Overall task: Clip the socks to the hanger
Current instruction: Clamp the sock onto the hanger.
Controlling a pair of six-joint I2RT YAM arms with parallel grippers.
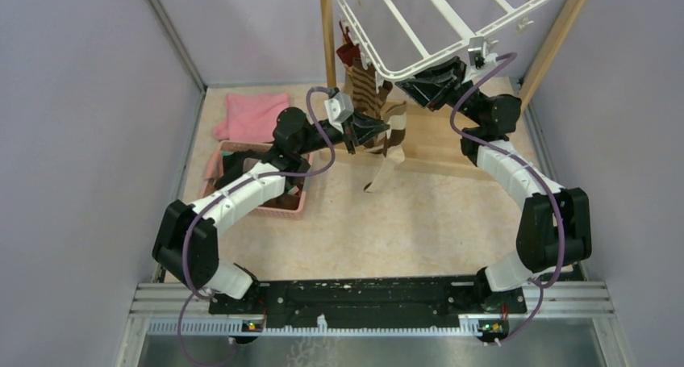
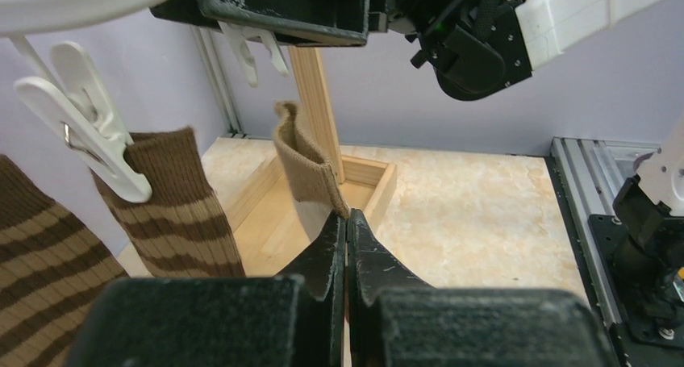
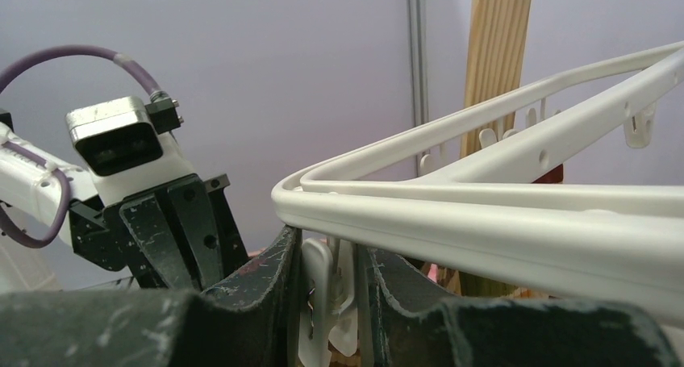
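Black-fingered, pinches with the left gripper (image 2: 347,222) fully closed on the tan cuff of a loose sock (image 2: 306,169), held up just in front of the wooden post (image 2: 314,101). Squeezes with the right gripper (image 3: 331,258) a white clip (image 3: 321,298) under the near corner of the tilted hanger (image 3: 500,222), jaws clamped on it. Close by, hanging from another clip (image 2: 81,117), a brown-and-cream striped sock (image 2: 173,214); lower left on the table, a pink basket (image 1: 266,206).

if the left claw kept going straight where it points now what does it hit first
Besides the tan sock it is pinching, the left claw looks aimed at the wooden post and the base frame at its foot. The post is likely met first, though depth is hard to judge.
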